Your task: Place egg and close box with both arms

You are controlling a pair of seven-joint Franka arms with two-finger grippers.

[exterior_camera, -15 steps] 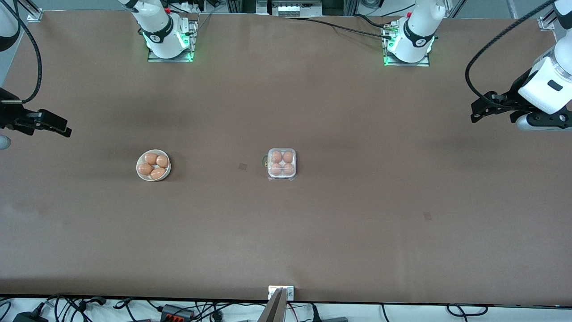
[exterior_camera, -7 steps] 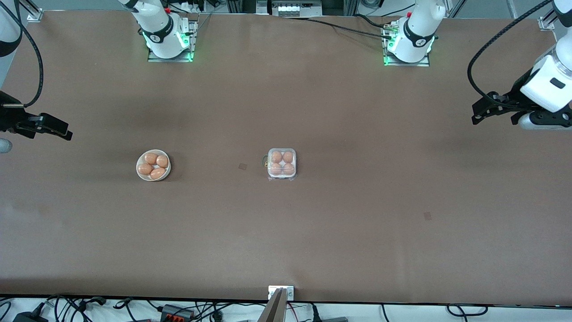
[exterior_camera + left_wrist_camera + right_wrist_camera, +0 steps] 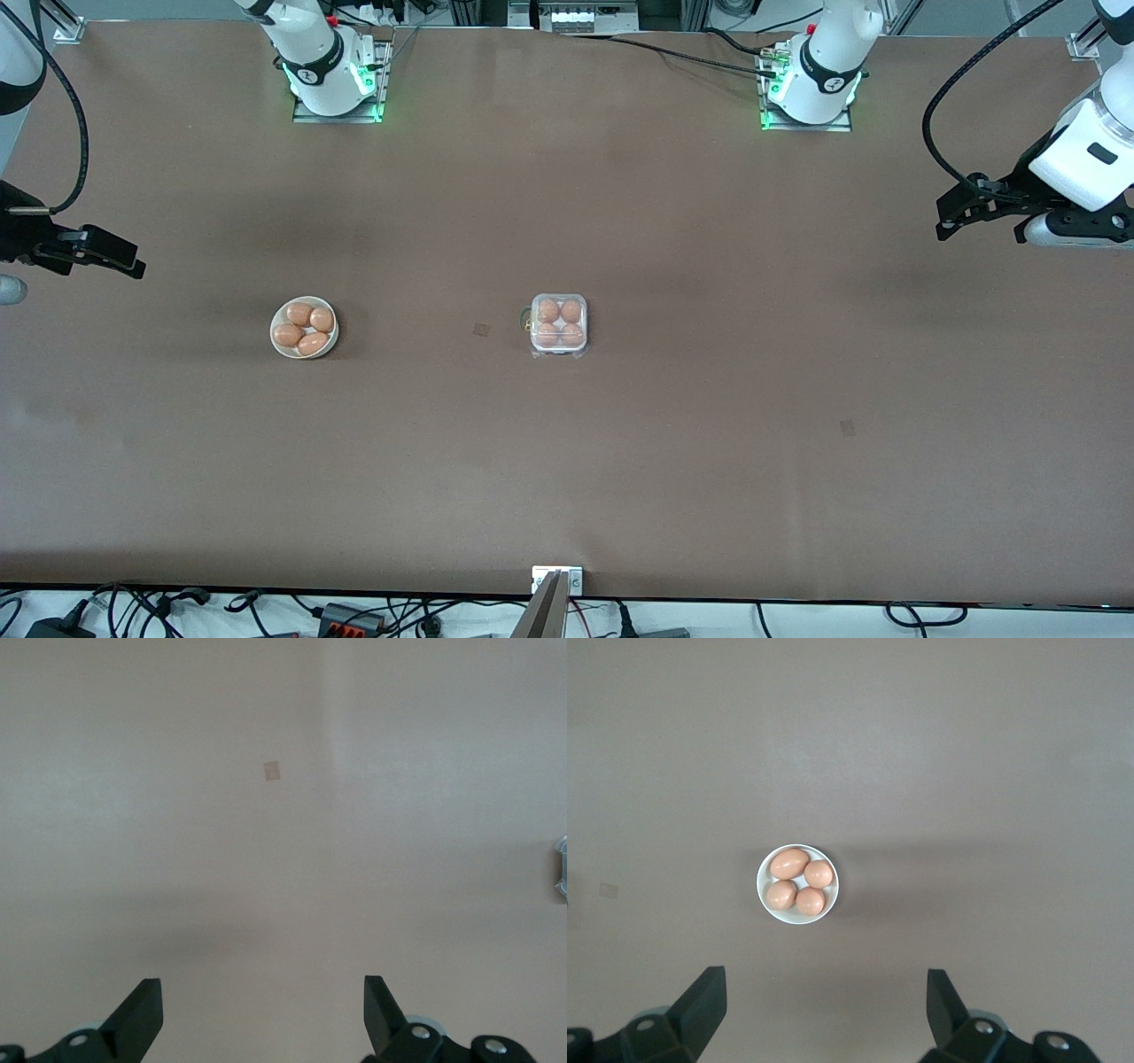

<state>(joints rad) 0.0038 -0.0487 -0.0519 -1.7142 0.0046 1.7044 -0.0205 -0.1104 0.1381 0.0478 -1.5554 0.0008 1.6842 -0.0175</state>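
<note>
The box stands in the middle of the table. Its clear lid lies down over four orange-tan eggs. My left gripper is open and empty, up over the table's end on the left arm's side, well away from the box. In the left wrist view its gripper hangs over bare table, with a sliver of the box at the edge. My right gripper is open and empty over the right arm's end of the table. In the right wrist view its gripper is short of the bowl.
A round cream bowl with four more eggs sits toward the right arm's end, level with the box; it also shows in the right wrist view. Small dark marks dot the brown table top.
The left gripper has stayed in place. The right gripper has barely shifted. The box and bowl have not moved.
</note>
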